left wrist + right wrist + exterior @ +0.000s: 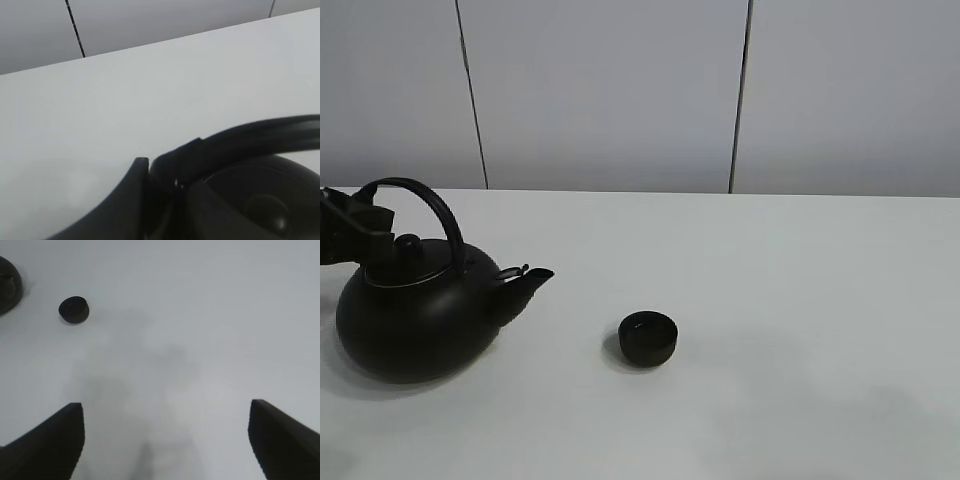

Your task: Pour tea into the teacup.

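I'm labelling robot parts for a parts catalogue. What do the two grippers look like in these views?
Both are matte black. The right gripper shows two broad, wedge-shaped fingers with flat inner faces and no markings. The left gripper shows smooth, curved black fingers tapering to squared tips; in the high view it is a dark, blocky shape. No cables or labels show.

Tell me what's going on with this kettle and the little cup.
The left gripper is shut on the kettle's handle. The kettle sits upright on the white table, spout toward the teacup, which stands apart to its right. The right gripper hangs open over bare table. No pouring yet.
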